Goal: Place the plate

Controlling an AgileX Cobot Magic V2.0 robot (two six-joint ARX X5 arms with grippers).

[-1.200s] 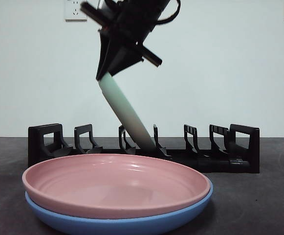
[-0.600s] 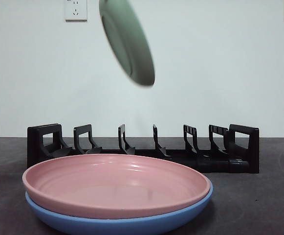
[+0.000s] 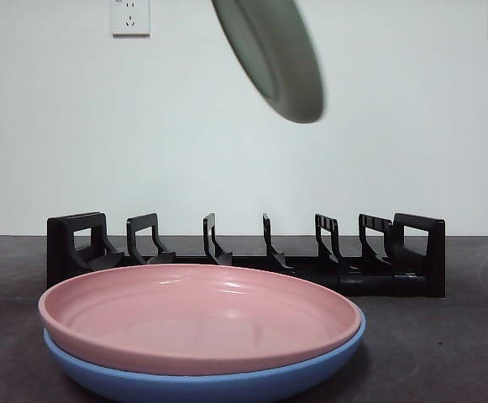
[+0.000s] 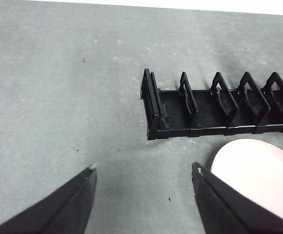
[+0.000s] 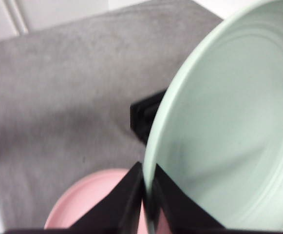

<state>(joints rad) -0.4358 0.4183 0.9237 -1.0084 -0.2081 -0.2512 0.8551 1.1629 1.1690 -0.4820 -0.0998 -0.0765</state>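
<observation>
Green plate [image 3: 273, 54], pinched at its rim by the right gripper [image 5: 148, 195], hangs tilted high above the black rack [image 3: 244, 256], whose slots lie toward 6 o'clock; left gripper [image 4: 143, 178] waits wide.

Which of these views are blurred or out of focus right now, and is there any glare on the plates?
Front view: the green plate is motion-blurred at its edges, while the rack and pink plate are sharp, the pink one carrying soft sheen. Right wrist view: soft throughout, the right end effector clamped on the green plate's rim. Left wrist view: crisp and evenly lit, the left end effector open.
</observation>
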